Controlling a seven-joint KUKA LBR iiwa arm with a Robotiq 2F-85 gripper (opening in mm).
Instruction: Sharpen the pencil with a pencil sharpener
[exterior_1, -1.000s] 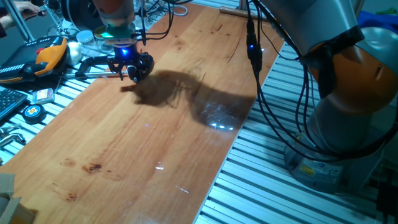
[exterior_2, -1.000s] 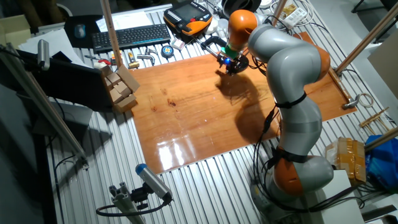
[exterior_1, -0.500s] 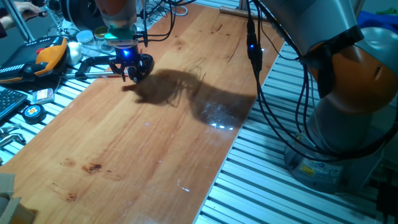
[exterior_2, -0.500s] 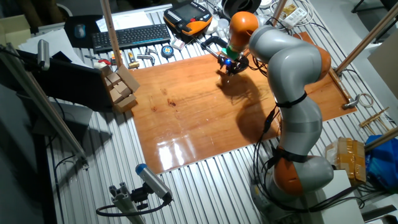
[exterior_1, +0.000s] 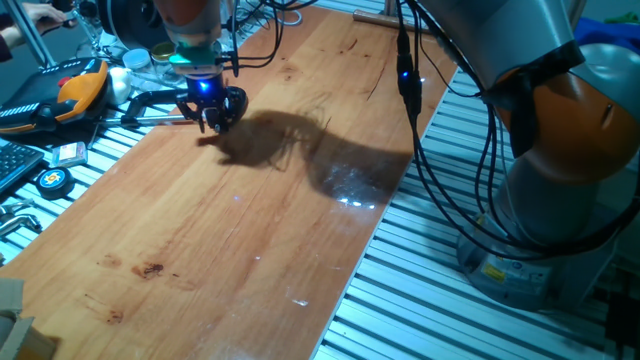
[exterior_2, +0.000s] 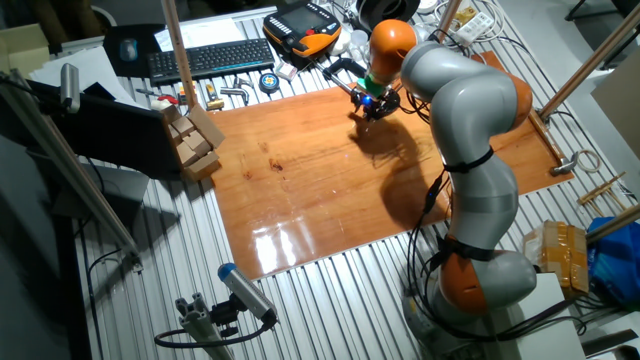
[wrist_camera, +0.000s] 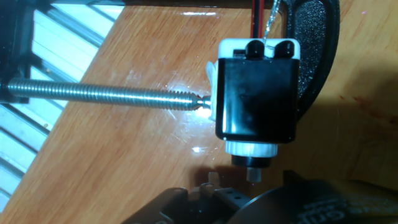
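Observation:
The pencil sharpener (wrist_camera: 255, 93) is a small black body with white ends, near the far edge of the wooden board (exterior_1: 250, 230). A black clamp arm (wrist_camera: 314, 43) curves behind it and a threaded rod (wrist_camera: 106, 94) meets its left side. In one fixed view the sharpener (exterior_1: 234, 101) sits right against my gripper (exterior_1: 208, 118). In the hand view a short thin stub sticks out of the sharpener's lower end toward my gripper. The fingers are mostly hidden at the bottom edge. The gripper also shows in the other fixed view (exterior_2: 371, 108).
An orange-and-black tool (exterior_1: 75, 85) and a large black spool (exterior_1: 125, 20) lie off the board's far edge. A tape measure (exterior_1: 52, 180) sits on the slatted table. A keyboard (exterior_2: 205, 58) and wooden blocks (exterior_2: 195, 140) stand beside the board.
My gripper has come down slightly. The sharpener and its clamp have not moved.

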